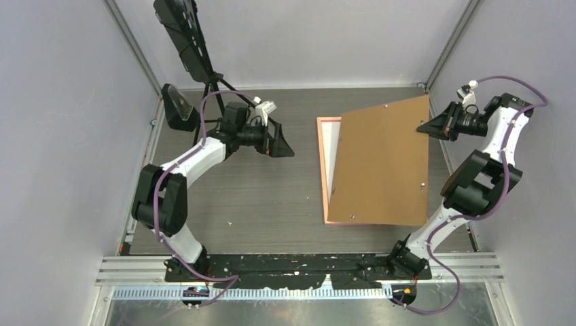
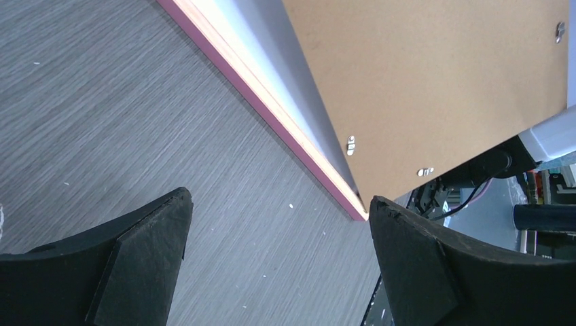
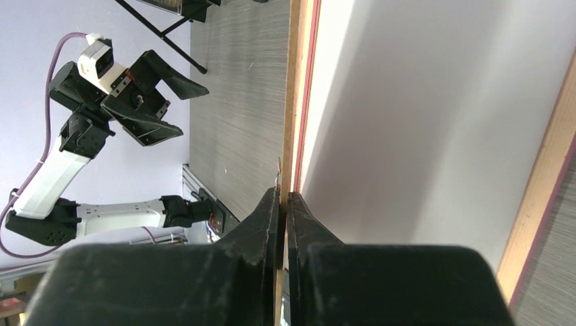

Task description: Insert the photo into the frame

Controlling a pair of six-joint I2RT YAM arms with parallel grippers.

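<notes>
Right gripper (image 3: 284, 204): fingers pressed together, pinching the thin edge of the brown backing board (image 1: 384, 163) near the board's 2 o'clock corner. The board is tilted and skewed clockwise over the frame, not lying flat in it.

Left gripper (image 1: 284, 141): fingers spread wide, holding nothing, hovering over bare table (image 1: 258, 197) at the frame's 9 o'clock, well apart from it.

Photo (image 1: 333, 153): from above, only a white strip shows, along the 9 o'clock side. It lies inside the frame's rails, white back up, and the right wrist view shows much of the rest under the board. The printed side is not visible.

Frame (image 1: 322, 170): salmon-pink, flat on the table at 3 o'clock of table centre. The 9 o'clock rail and part of the 6 o'clock rail are exposed.

Progress (judgement): the photo appears already seated face-down in the frame. Left to do: square the board to the rails, lower it onto the photo, and release. Small metal tabs (image 2: 350, 144) on the board probably need turning. Whether the photo sits square under the board cannot be told.
</notes>
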